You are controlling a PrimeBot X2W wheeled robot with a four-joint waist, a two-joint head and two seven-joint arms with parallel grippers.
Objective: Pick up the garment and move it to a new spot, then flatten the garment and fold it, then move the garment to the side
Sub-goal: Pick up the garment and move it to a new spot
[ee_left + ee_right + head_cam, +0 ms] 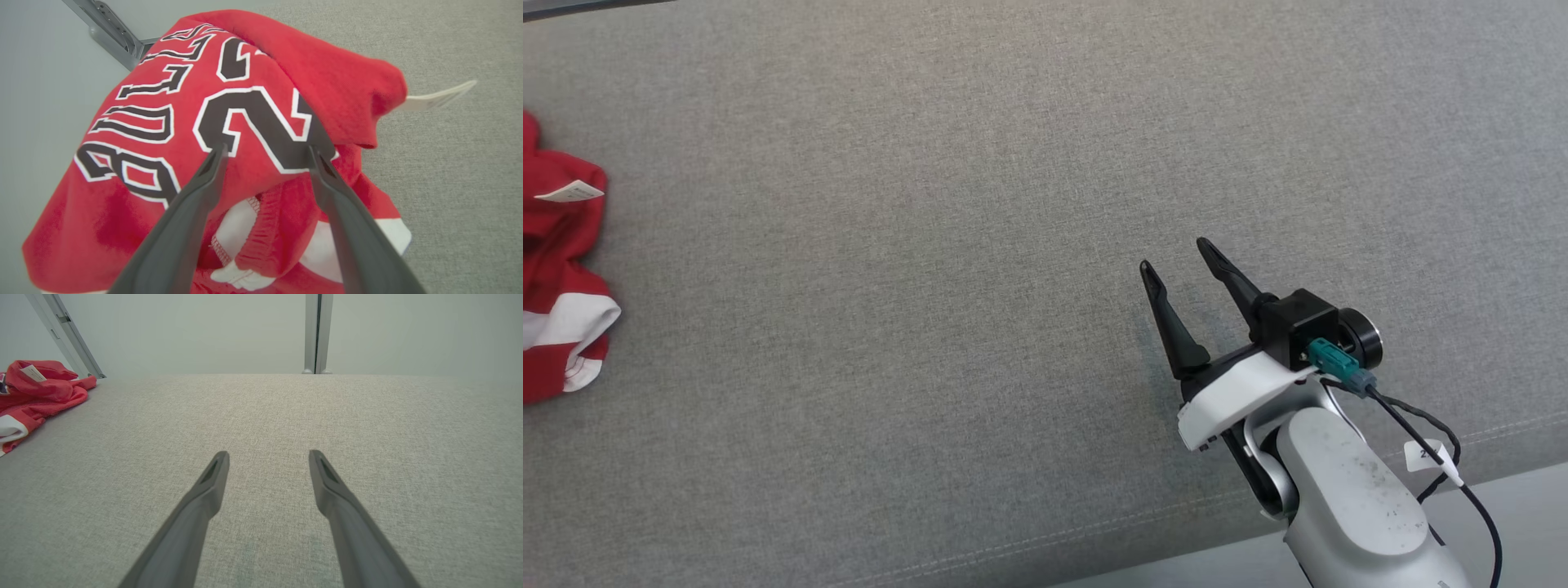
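Crumpled red Bulls jersey [560,269], black lettering, white trim, at the grey counter's [931,367] 9 o'clock edge, right at the tips of the wide-open left end effector [267,152]; right end effector [1175,256] at 4 o'clock, wide open, empty, well apart.

Even soft light, faint shadows, wide-angle edge distortion

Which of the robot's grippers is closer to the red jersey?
Left. The left gripper hangs open close over the jersey, fingertips by its number; the right gripper is far off over the grey surface.
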